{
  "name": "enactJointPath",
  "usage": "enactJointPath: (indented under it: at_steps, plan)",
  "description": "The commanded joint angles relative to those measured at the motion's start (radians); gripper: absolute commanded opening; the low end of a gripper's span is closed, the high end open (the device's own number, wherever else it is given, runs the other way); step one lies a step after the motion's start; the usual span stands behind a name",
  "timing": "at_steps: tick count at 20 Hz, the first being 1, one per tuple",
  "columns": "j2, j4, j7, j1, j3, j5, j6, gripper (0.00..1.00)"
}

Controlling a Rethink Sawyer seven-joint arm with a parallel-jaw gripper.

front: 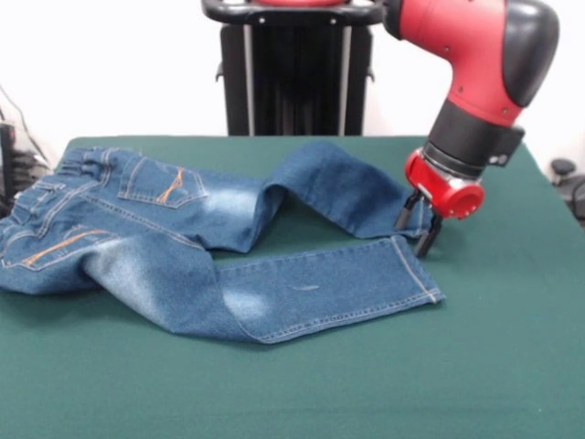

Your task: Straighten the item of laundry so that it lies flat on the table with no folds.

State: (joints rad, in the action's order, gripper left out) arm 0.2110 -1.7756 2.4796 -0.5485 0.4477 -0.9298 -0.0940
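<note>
The item of laundry (183,247), a small pair of blue jeans with orange-stitched back pockets, lies on the green table (494,366) with its waistband at the left. The near leg stretches flat toward the right and ends in a hem. The far leg bends at the knee, humps up and runs right to its cuff. My gripper (416,227) hangs low at that cuff, tilted. It is open, with one finger on each side of the cuff's edge. Whether the fingers touch the cloth I cannot tell.
A black stand (292,73) rises behind the table's far edge. Dark equipment sits off the table at the left edge (11,155) and at the right edge (569,178). Bare green felt spreads in front of and right of the jeans.
</note>
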Motion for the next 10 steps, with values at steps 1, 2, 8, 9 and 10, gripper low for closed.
enactJointPath:
  at_steps: [1, 2, 8, 9, 10]
  plan:
    - [-0.032, 0.054, 0.29, -0.073, -0.066, -0.064, -0.064, 1.0]
    - [-0.043, 0.059, 0.302, -0.086, -0.05, -0.075, -0.064, 1.0]
    - [-0.035, 0.056, 0.306, -0.088, -0.064, -0.098, -0.062, 0.0]
    - [-0.031, 0.053, 0.3, -0.084, -0.073, -0.1, -0.056, 0.0]
    - [-0.028, 0.051, 0.295, -0.082, -0.076, -0.1, -0.053, 0.0]
